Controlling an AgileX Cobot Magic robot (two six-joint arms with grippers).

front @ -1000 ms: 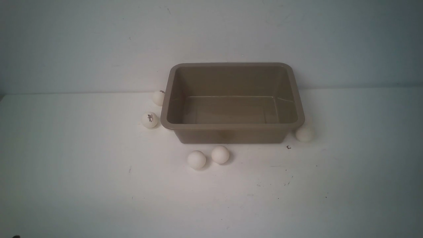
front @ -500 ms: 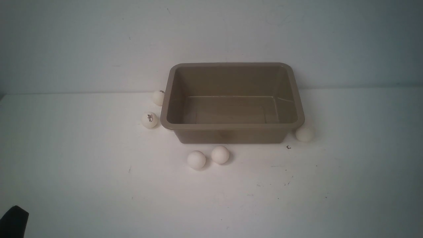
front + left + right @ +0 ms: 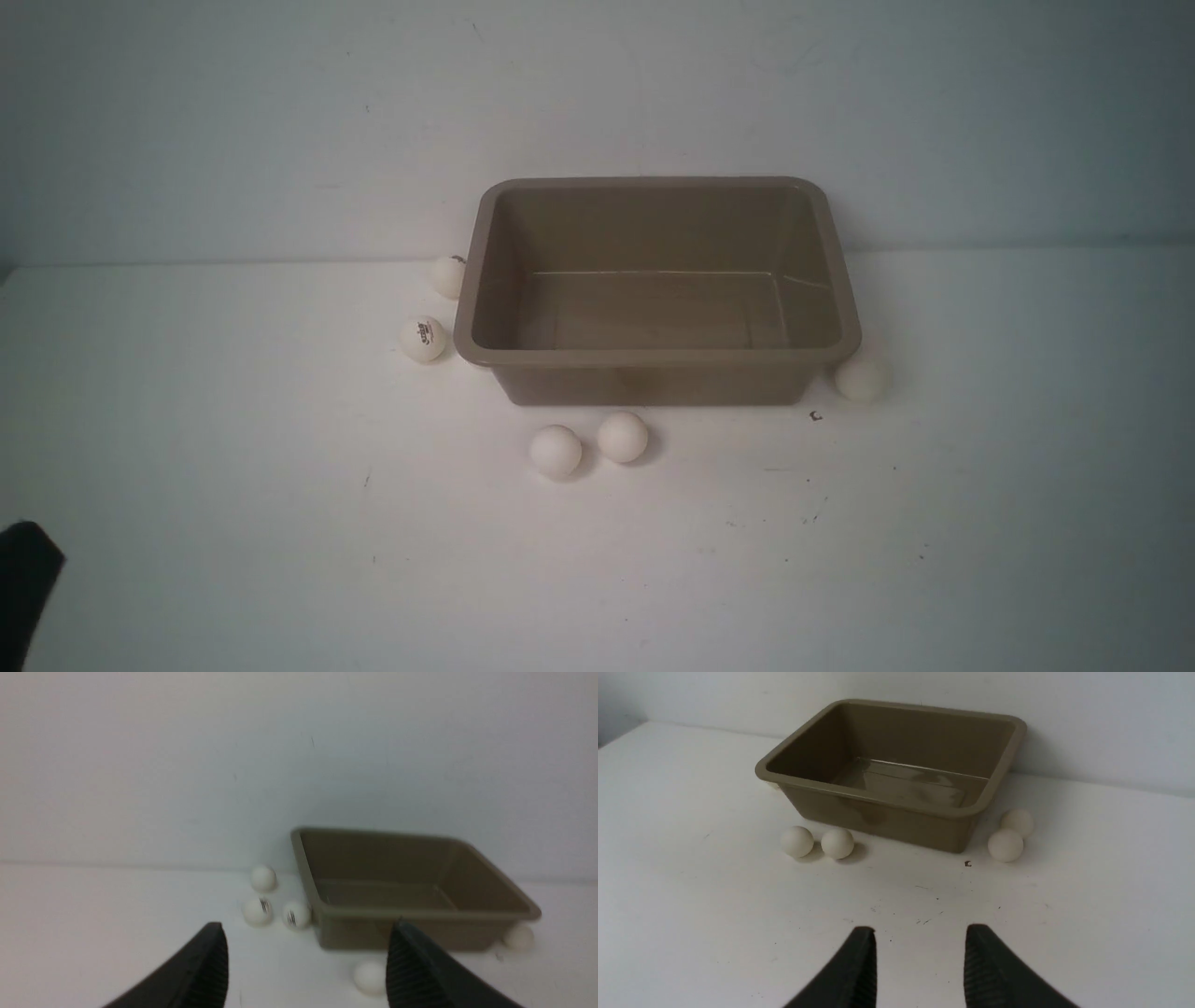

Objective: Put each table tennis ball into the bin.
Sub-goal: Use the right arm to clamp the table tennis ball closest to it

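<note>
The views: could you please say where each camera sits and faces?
Front: between the arms, facing forward at bin and balls; a dark bit of left arm shows.
Left wrist: on the left arm, low, facing the bin past the open left gripper.
Right wrist: on the right arm, angled down at the bin past the open right gripper.
Shared: all show the bin; front and right wrist, the two balls before it.

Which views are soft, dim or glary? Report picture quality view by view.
Front view: dim, edges darkened, taupe-brown plastic bin fairly sharp. Left wrist view: blurred throughout, logos on small white table tennis balls smeared. Right wrist view: sharpest, sheen on the bin floor, soft shadows beside balls.
</note>
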